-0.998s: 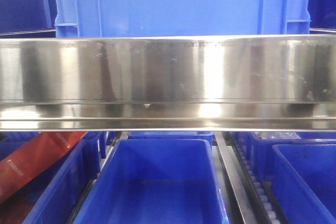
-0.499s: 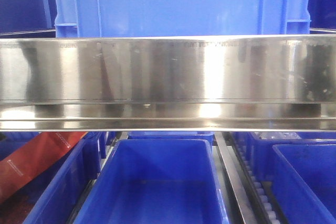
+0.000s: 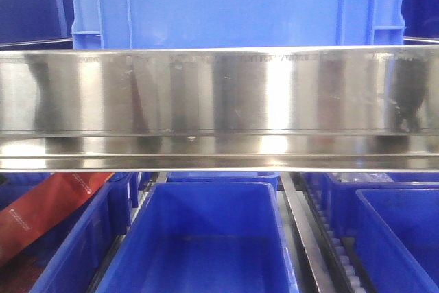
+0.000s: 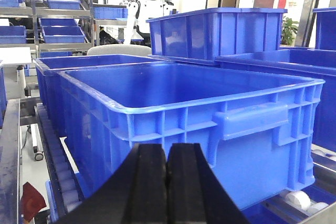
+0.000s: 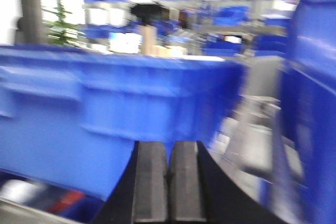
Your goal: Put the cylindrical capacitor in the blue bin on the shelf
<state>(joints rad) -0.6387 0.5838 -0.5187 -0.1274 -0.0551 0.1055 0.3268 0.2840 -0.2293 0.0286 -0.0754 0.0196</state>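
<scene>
The cylindrical capacitor is out of view in every frame. The shelf's shiny steel front rail (image 3: 219,90) runs across the front view, and neither gripper shows there. A large blue bin (image 3: 233,5) stands above the rail and an empty blue bin (image 3: 206,238) sits below it. In the left wrist view my left gripper (image 4: 168,148) is shut with nothing visible between its fingers, facing the side wall of an empty blue bin (image 4: 210,124). My right gripper (image 5: 169,145) is also shut, in a blurred view, before another blue bin (image 5: 105,108).
A red packet (image 3: 48,207) lies in the lower left bin. More blue bins (image 3: 398,238) flank the lower middle one, with a roller track (image 3: 343,259) between them. Further bins (image 4: 220,32) stand behind the near one in the left wrist view. A bin wall (image 5: 315,103) rises on the right.
In the front view the bins and rail stay put. Only the reflections on the rail shift, and a dark reflection has grown at its right end.
</scene>
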